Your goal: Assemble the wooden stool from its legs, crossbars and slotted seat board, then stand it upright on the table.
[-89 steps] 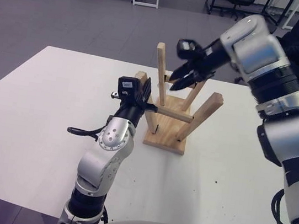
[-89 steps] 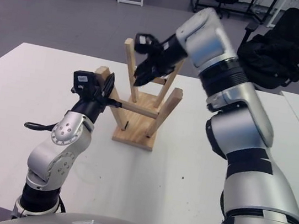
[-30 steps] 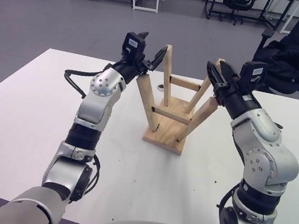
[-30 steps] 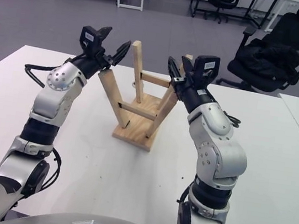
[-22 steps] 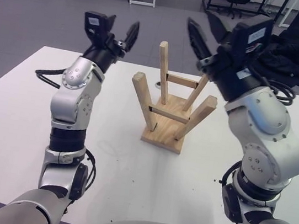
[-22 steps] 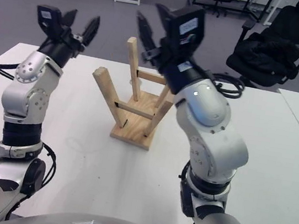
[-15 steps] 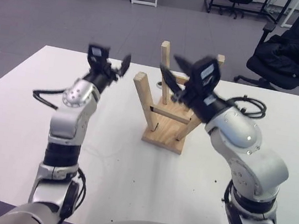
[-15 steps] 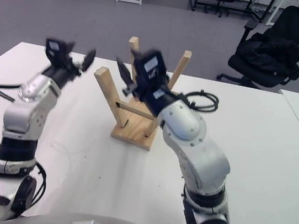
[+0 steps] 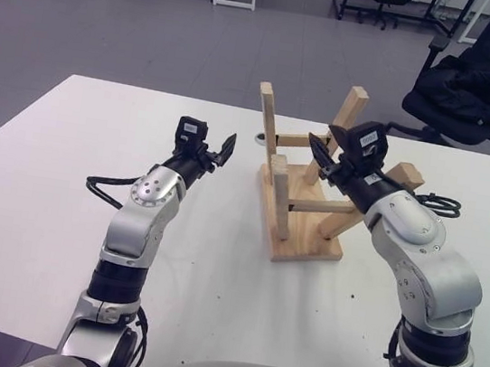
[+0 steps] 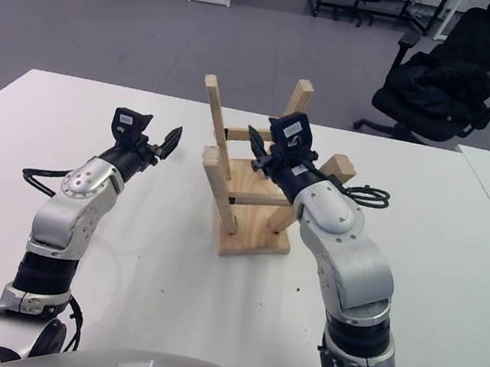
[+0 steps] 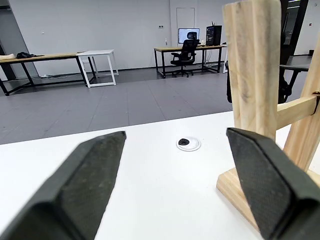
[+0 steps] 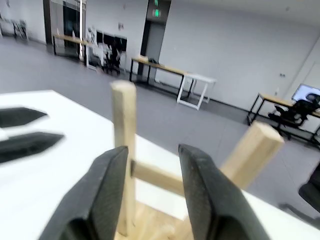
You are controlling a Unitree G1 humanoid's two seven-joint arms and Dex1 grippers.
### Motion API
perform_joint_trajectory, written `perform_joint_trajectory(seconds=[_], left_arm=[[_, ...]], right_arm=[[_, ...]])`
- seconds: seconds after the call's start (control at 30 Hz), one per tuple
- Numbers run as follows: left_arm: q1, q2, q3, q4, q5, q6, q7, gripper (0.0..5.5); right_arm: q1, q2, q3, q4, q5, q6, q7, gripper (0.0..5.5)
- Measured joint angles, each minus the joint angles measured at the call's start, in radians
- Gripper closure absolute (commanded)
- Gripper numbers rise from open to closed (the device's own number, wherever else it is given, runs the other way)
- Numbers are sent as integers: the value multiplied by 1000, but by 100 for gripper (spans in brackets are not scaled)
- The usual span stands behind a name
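The wooden stool point(image 9: 300, 211) sits assembled but inverted. Its seat board point(image 9: 308, 240) lies on the counter point(image 9: 47, 165) and its legs point up and splay outward. I cannot tell whether the board lies fully flat.

The right pincer point(image 9: 319, 153) is among the upper legs, beside the upper crossbar point(image 9: 292, 140). Its fingers are partly closed and hold nothing. The left pincer point(image 9: 216, 150) hovers to the stool's left, clear of it, spread wide and also holding nothing.

Hazards, as I judge them:
- A single-sided grasp on a crossbar can lever the joint and pull a leg out of its slot.
- Contact from the right pincer with no support from the left can tip or skid the stool across the counter.
- Turning the stool over with a loose hold can let it swing and drop.
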Motion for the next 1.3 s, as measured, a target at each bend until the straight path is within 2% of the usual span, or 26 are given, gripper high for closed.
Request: perform_joint_trajectory(seconds=[0.17, 0.4, 0.57, 0.67, 0.7, 0.77, 0.87, 1.0, 1.17, 1.3], left_arm=[[11, -19, -14, -58, 0, 38, 7, 180], [125, -84, -123, -309, -1, 219, 70, 180], [217, -92, -110, -449, 4, 318, 129, 180], [260, -102, -108, -495, 3, 346, 153, 180], [275, -109, -119, -520, 3, 356, 161, 180], [292, -113, -149, -546, 5, 360, 167, 180], [275, -113, -195, -566, 26, 361, 169, 180], [236, -155, -217, -584, 23, 382, 183, 180], [191, -177, -181, -646, 26, 460, 219, 180], [152, -176, -158, -671, 43, 519, 242, 180]], right_arm=[[236, 136, -33, 46, 26, 69, -67, 362], [197, 139, -75, 116, 33, -15, -38, 362], [-64, 21, -216, -52, 155, -40, 75, 362], [-208, -73, -430, -67, 258, -43, 86, 362], [-240, -131, -511, -33, 279, -37, 90, 362], [-154, -222, -563, 56, 238, -59, 122, 362], [136, -232, -536, 199, 157, -103, 169, 362], [280, -98, -493, 146, 183, -89, 114, 362], [264, 14, -447, -40, 228, 25, -36, 362], [227, 9, -393, -123, 211, 163, -132, 362]])
